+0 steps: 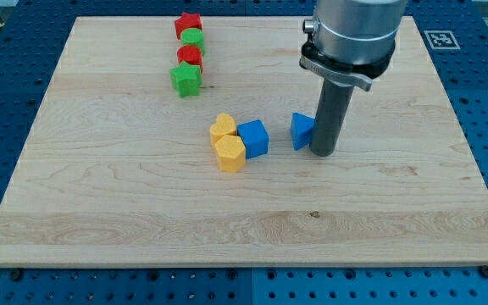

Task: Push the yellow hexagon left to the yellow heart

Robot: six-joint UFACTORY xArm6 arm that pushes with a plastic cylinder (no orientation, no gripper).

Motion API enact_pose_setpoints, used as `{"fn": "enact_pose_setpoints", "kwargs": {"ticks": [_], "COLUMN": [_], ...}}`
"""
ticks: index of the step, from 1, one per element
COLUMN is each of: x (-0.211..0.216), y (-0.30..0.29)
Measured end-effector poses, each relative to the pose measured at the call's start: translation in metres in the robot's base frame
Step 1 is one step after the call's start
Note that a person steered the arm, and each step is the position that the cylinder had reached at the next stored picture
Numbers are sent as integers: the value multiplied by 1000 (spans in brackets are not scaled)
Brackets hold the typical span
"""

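Hexagon: yellow hexagon point(230, 153) sits mid-worktop point(100, 212), touching yellow heart point(223, 127) just above it.
Cube: blue cube point(253, 138) touches both yellow blocks on the view's right.
Tip: my tip point(323, 153) stands against blue block point(302, 130), right of the cluster.
Jaws: none here, only a rod.
Top row: red and green blocks point(188, 52) in a column.

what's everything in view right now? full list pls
red star block: 1, red, top of the view, head of a column of four
green round block: 1, green, just below the red star
red block: 1, red, third in column, shape unclear
green star block: 1, green, bottom of column
yellow heart: 1, yellow, board centre
yellow hexagon: 1, yellow, touching heart's lower edge
blue cube: 1, blue, right of both yellow blocks
blue block: 1, blue, partly hidden behind rod
wooden board: 1, light wood
my tip: 1, dark, at blue block's right side
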State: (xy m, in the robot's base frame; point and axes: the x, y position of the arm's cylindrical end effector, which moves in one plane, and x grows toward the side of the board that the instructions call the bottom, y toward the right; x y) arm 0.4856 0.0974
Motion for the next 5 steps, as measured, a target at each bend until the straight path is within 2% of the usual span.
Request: {"fn": "enact_pose_setpoints", "kwargs": {"ticks": [1, 2, 4, 5], "x": [29, 44, 44, 49], "y": [-2, -40, -114, -113]}}
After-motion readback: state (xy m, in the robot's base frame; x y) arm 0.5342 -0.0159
